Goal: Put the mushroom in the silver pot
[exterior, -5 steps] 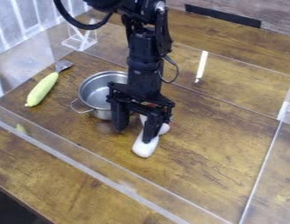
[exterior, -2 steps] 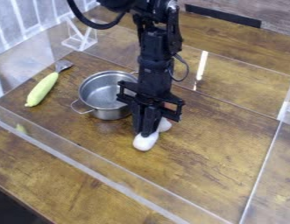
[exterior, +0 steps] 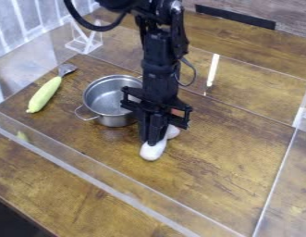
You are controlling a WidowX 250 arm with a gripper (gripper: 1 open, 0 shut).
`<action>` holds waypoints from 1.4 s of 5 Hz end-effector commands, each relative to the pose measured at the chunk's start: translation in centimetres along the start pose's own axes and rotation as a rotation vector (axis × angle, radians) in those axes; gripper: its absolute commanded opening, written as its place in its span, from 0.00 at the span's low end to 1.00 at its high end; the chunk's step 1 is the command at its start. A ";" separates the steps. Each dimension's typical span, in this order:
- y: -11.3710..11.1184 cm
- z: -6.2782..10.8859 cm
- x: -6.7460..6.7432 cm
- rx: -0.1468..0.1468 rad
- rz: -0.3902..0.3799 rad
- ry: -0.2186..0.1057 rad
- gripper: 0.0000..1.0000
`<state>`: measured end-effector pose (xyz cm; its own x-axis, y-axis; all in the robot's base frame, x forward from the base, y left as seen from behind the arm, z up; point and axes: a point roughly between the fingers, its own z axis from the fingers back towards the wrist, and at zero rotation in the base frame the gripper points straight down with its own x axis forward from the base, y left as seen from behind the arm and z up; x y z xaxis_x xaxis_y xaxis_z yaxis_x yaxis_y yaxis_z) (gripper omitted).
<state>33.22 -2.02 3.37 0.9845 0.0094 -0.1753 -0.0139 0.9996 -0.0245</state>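
Near the middle of the bench (exterior: 229, 176), I see my gripper (exterior: 155, 142) pointing straight down, right on top of the mushroom (exterior: 155, 150). My jaws are squeezed shut on the mushroom. It lies on the wood, and its white end sticks out below the jaws, toward the near edge. Just beside it, toward the left edge, sits the silver pot (exterior: 108, 98). A utensil with a yellow-green handle lies by the left edge, well apart.
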 end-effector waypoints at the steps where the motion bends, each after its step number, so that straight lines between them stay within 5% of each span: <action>1: 0.3 4.6 -0.1 -0.018 0.077 -0.099 0.00; 4: 4.0 9.7 -0.2 -0.021 -0.063 -0.191 0.00; 6: 5.5 9.8 -1.2 -0.044 0.097 -0.209 0.00; 7: 6.1 8.2 -1.2 -0.054 0.134 -0.210 0.00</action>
<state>33.34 3.54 9.11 0.9900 0.1330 -0.0480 -0.1361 0.9883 -0.0684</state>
